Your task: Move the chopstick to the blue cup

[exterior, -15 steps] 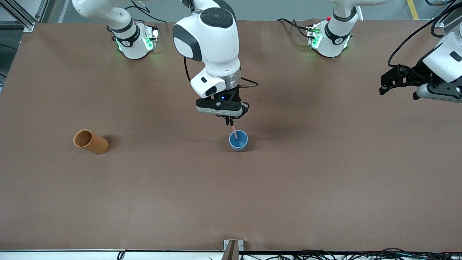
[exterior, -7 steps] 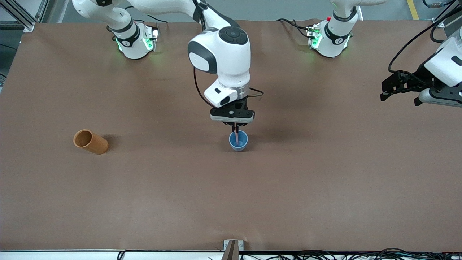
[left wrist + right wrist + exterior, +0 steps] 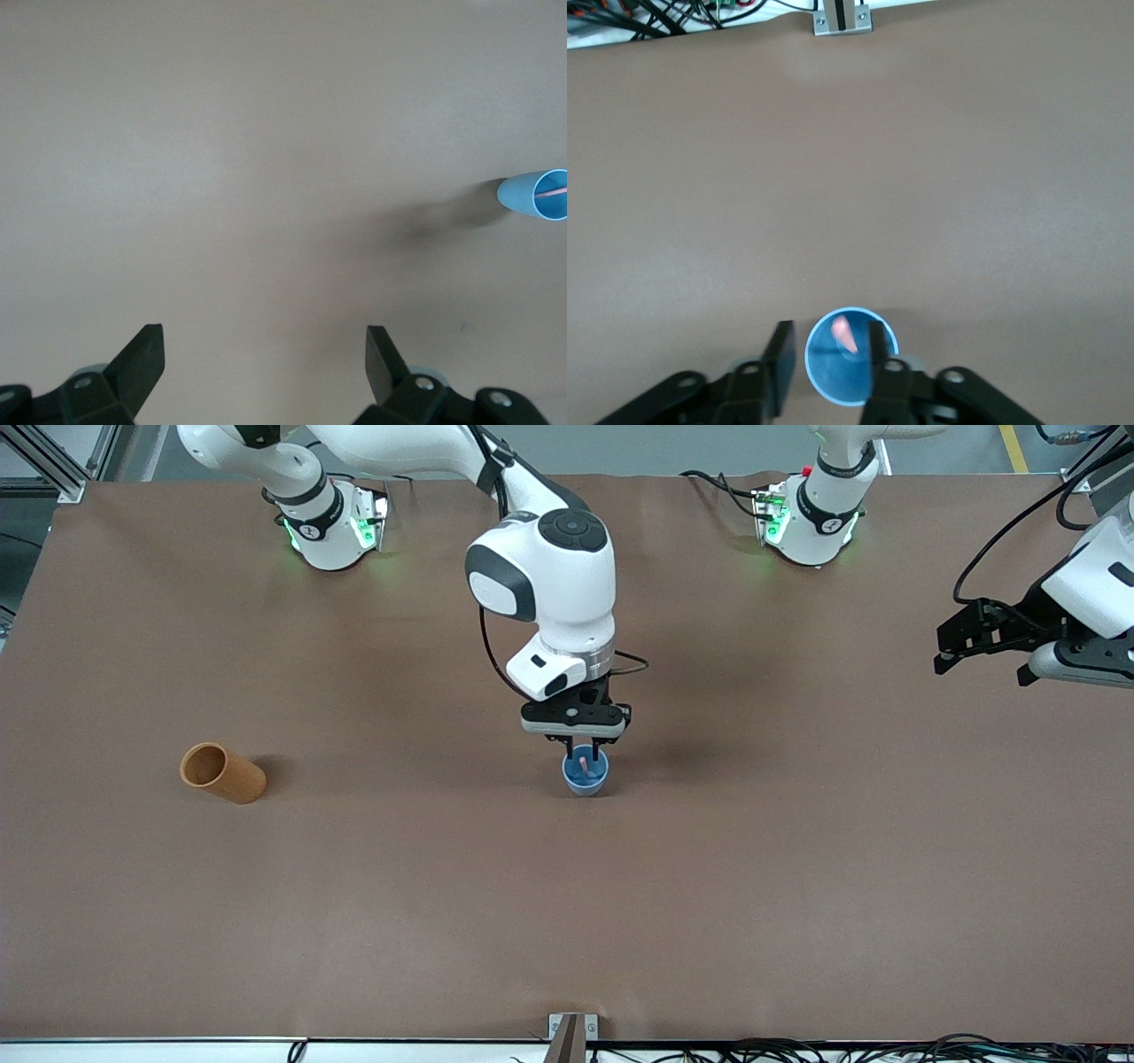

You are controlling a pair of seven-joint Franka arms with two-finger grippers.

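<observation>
The blue cup [image 3: 585, 778] stands near the middle of the table. In it stands the pale-pink chopstick [image 3: 583, 763]. My right gripper [image 3: 582, 746] hangs just over the cup, open. In the right wrist view its fingers straddle the cup's [image 3: 850, 376] rim and the chopstick [image 3: 843, 334] stands free between them, at my right gripper [image 3: 829, 329]. My left gripper [image 3: 952, 642] waits open over bare table at the left arm's end. The left wrist view shows that gripper [image 3: 266, 341] empty, with the cup [image 3: 532, 194] and chopstick [image 3: 554, 189] farther off.
An orange-brown cup [image 3: 223, 772] sits toward the right arm's end of the table, level with the blue cup. A metal bracket [image 3: 572, 1027] and cables [image 3: 842, 1050] lie along the table edge nearest the front camera.
My right gripper came down over the blue cup with the chopstick and its fingers parted. The chopstick now stands deeper in the cup, free of the fingers. The left arm shifted only slightly.
</observation>
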